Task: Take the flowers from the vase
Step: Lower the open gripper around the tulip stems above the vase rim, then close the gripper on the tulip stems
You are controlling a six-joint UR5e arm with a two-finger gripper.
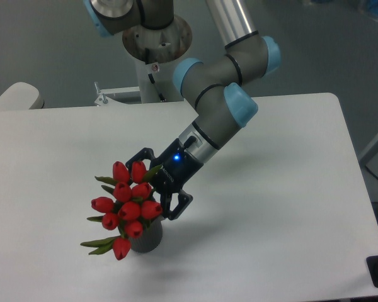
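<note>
Red flowers (127,204) upright in vase (148,236)

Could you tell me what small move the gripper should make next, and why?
Probably ease a little further into the bunch, then close. The gripper is open beside the flowers, its fingers at the right edge of the heads, and the stems sit in the vase.

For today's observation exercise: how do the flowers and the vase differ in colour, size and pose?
Colour: the flowers are red heads with green leaves; the vase is plain dark grey.
Size: the flowers spread wider than the vase, which is small.
Pose: the flowers lean left and spill over the rim; the vase stands upright on the table.
Shared: both sit together beside the open gripper.
</note>
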